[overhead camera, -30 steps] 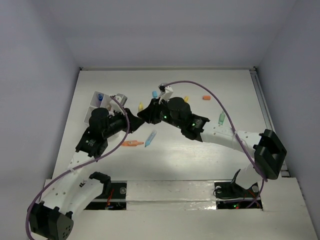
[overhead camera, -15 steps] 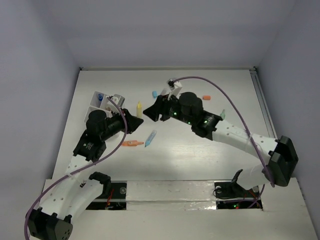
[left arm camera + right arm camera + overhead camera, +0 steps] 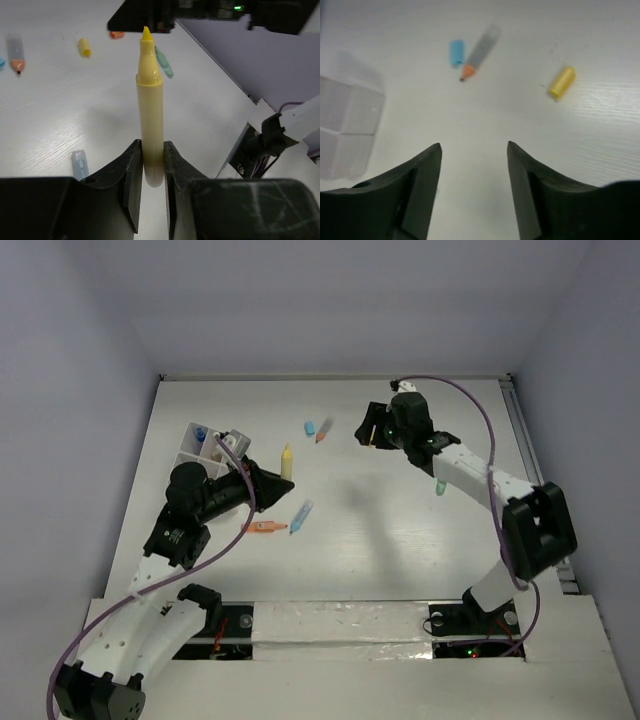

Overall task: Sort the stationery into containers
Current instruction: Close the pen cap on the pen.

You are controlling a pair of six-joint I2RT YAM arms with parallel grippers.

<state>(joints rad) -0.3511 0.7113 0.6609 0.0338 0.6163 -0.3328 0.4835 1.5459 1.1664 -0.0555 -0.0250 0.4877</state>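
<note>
Near the white compartmented plastic box (image 3: 188,450), the left claw (image 3: 150,150) pinches an uncapped yellow marker pen (image 3: 150,95) by its base. The right claw (image 3: 474,150) hangs parted and empty over the white surface (image 3: 485,115), near a short yellow cap (image 3: 562,82).

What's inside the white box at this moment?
A blue-capped item shows in a far compartment of the box. The left arm covers the nearer compartments, so their contents cannot be seen.
</note>
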